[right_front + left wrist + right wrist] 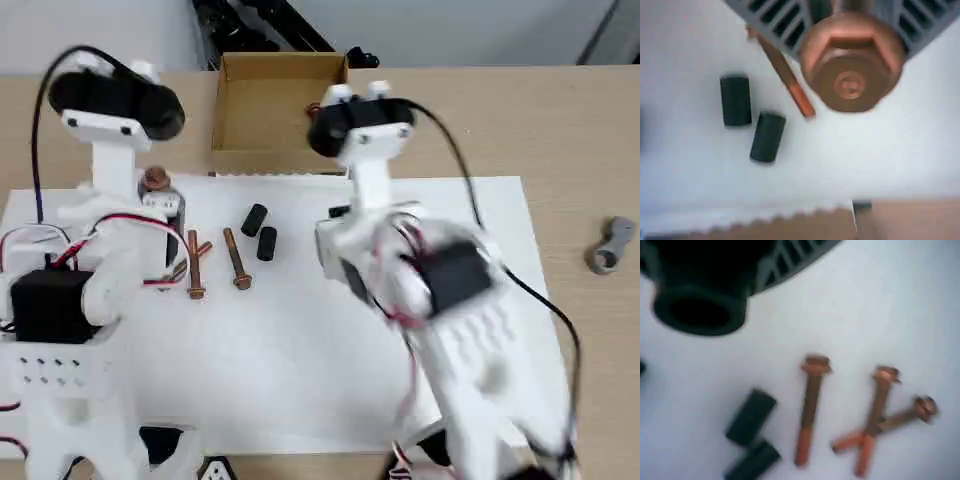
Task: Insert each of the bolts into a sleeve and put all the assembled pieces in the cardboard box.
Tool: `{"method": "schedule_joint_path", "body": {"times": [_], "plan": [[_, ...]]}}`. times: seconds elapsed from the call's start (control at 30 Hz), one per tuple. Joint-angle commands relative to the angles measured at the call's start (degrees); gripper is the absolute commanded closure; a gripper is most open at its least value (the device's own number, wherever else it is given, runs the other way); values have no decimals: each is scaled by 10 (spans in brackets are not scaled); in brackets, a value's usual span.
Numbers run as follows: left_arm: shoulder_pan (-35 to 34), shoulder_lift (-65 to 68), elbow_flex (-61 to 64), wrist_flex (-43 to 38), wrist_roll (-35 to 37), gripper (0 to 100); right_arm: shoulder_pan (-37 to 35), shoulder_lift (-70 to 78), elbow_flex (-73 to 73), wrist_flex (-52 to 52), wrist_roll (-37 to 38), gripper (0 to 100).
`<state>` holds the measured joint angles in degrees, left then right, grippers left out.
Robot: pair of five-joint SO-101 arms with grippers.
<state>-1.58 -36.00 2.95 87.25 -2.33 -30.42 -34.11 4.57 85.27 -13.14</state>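
While your left gripper (pixel 840 15) clamped a bolt (pixel 850 75) and your right gripper (pixel 715 260) a sleeve (pixel 700 310), you likely needed their axes aligned before pushing.

High cam hangs over the table (pixel 560 120), looking down from the arms' side, cardboard box (pixel 265 105) at the far edge. Both wrist cams sit close above the white sheet (pixel 300 370), peeking past the held bolt (pixel 850 65) and held sleeve (pixel 700 310); all three share the loose sleeves (pixel 254 218).
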Motion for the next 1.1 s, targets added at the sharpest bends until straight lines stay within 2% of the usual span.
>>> {"method": "schedule_joint_path", "body": {"times": [0.0,0.1,0.2,0.47,0.57,0.67,0.8,0.93,1.07], "plan": [[1,-17,-28,-75,4,994,1,-118,-28,0,33,981],[2,-17,-28,-127,8,994,1,-198,4,0,75,981],[2,-17,-28,-182,52,994,1,-278,72,-22,103,981],[4,-16,-29,-341,206,994,2,-499,361,-243,89,984],[47,-16,-30,-363,222,994,3,-552,447,-327,23,995],[121,-16,-43,-360,223,994,4,-572,504,-385,-11,995],[206,-11,-63,-361,222,994,2,-572,523,-415,-14,995],[265,-11,-65,-353,188,994,1,-573,523,-413,-13,995],[324,-10,-65,-334,184,994,1,-575,523,-413,-12,995]]}}
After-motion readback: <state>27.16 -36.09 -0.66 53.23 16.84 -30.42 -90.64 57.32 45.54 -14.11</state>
